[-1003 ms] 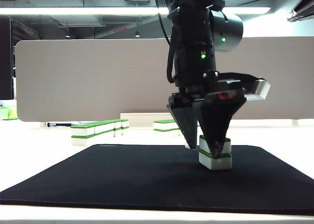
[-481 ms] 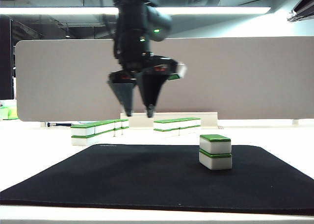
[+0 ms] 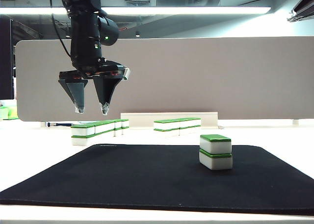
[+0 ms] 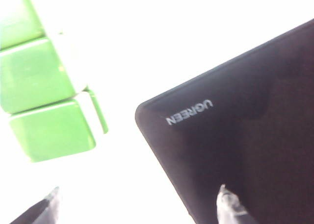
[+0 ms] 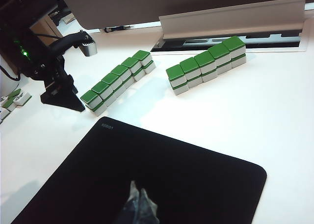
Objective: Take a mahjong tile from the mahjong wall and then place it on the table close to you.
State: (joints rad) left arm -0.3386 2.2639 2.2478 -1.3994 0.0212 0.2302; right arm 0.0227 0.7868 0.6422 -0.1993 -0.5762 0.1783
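Mahjong wall [image 5: 116, 80] — green-topped white tiles, two-high | left end effector [image 3: 91, 108] agape, empty | right end effector [image 5: 141, 203] closed

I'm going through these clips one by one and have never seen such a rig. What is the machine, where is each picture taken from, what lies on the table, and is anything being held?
This is a robot with two arms, each ending in a two-finger gripper.

The exterior view is from a camera low at the table's near edge. In it the left gripper hangs in the air with its jaws apart, holding nothing, above the near end of the mahjong wall, a two-high row of green-topped white tiles.

A shorter row lies further right, and two stacked tiles stand on the black mat on the white table.

The left wrist view looks down past that gripper's fingertips at the mat's corner and nearby tiles.

The right wrist view looks across the table from above; the right gripper is a blur with its tips together, apparently empty.
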